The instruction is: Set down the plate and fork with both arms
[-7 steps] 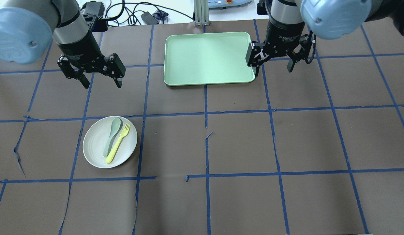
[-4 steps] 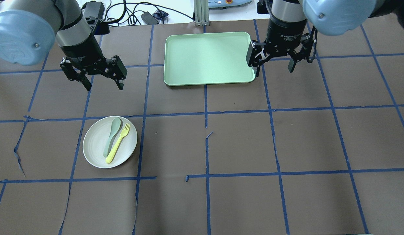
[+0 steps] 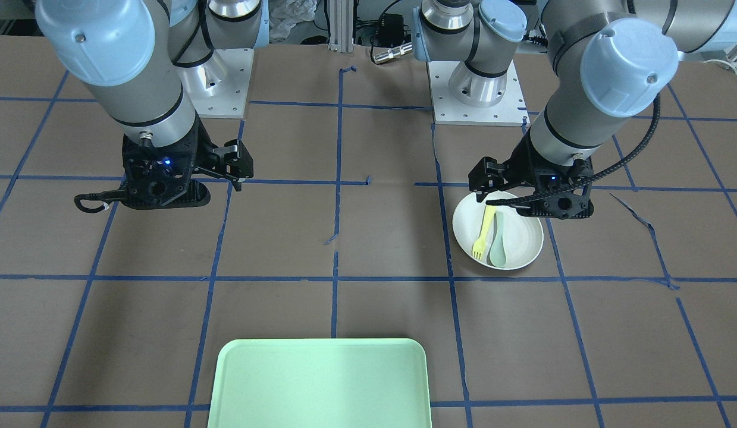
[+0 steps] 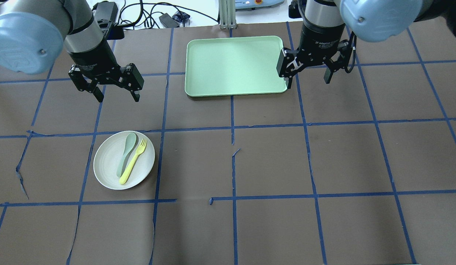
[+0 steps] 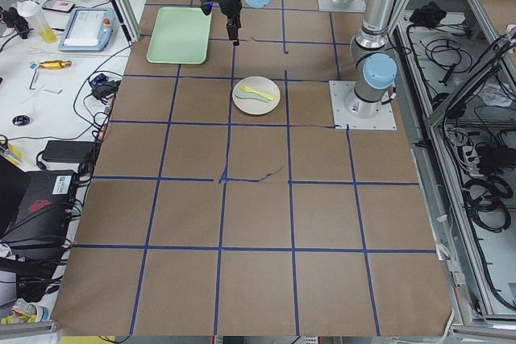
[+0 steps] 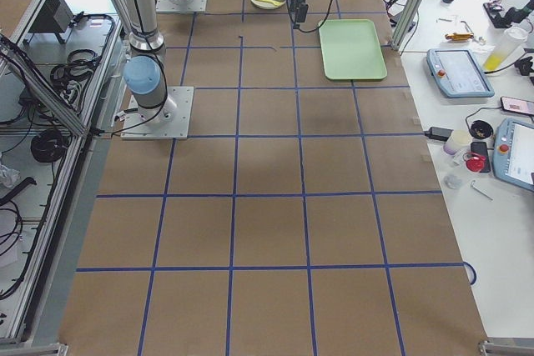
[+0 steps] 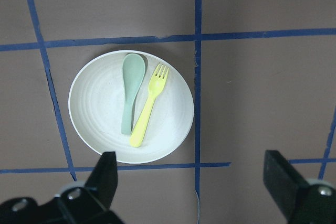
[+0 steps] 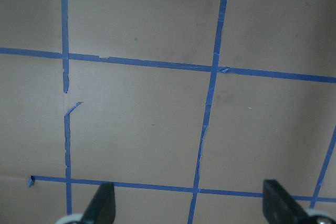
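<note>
The off-white plate (image 4: 106, 163) sits on the brown table at the near left, also in the front view (image 3: 520, 238) and left wrist view (image 7: 100, 114). The yellow fork (image 4: 133, 162) lies in it beside a grey-green spoon (image 4: 125, 154); the fork shows in the left wrist view (image 7: 148, 106) too. My left gripper (image 4: 117, 96) is open and empty, raised above the table beyond the plate. My right gripper (image 4: 308, 81) is open and empty, raised by the right edge of the mint-green tray (image 4: 233, 66).
The tray lies at the far middle of the table, also in the front view (image 3: 320, 383). Blue tape lines grid the brown table cover, torn in places. Cables and devices lie beyond the far edge. Side benches hold tablets and tools.
My left gripper has barely moved. The right gripper has barely moved. Plate, fork and spoon are unmoved.
</note>
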You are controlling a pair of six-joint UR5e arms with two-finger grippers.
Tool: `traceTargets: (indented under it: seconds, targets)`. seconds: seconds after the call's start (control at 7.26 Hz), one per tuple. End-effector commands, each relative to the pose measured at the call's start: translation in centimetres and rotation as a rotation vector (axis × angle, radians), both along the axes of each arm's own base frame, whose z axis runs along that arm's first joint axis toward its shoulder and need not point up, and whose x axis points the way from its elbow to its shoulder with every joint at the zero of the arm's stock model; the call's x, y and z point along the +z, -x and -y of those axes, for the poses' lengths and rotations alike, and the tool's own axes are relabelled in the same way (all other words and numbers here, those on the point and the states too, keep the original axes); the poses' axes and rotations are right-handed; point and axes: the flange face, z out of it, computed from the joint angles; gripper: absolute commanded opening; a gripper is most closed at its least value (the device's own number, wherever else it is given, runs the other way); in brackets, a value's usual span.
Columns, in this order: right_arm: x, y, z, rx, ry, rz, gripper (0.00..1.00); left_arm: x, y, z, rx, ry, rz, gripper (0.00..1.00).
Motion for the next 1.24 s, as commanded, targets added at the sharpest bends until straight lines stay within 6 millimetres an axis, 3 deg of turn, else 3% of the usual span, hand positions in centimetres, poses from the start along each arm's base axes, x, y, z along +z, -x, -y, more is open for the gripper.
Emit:
traceTargets:
  seconds: [0.0,0.41,0.55,0.69,0.96,1.1]
  targets:
    - [-0.2,0.0,0.1,0.001,-0.003,-0.002,1.0,-0.1,0.0,0.0,0.0,-0.001,-0.002,1.0]
    - [-0.3,0.0,0.2,-0.001,-0.002,-0.002,1.0,-0.3,-0.2,0.5,0.003,0.019,0.013,1.0]
    - [-0.4,0.0,0.1,0.001,-0.004,-0.003,1.0,0.8,-0.4,-0.1,0.001,0.037,0.015,1.0]
    - [-0.4,0.1,0.3,-0.002,-0.001,-0.005,1.0,0.6,-2.6,0.3,-0.138,0.024,0.036,1.0]
    - [-0.7,0.1,0.3,0.001,-0.005,-0.013,1.0,-1.5,-9.9,0.3,-0.06,-0.02,0.021,1.0]
    - [-0.9,0.0,0.3,-0.006,-0.008,-0.011,1.0,-3.7,-12.8,0.3,-0.01,-0.039,0.011,1.0]
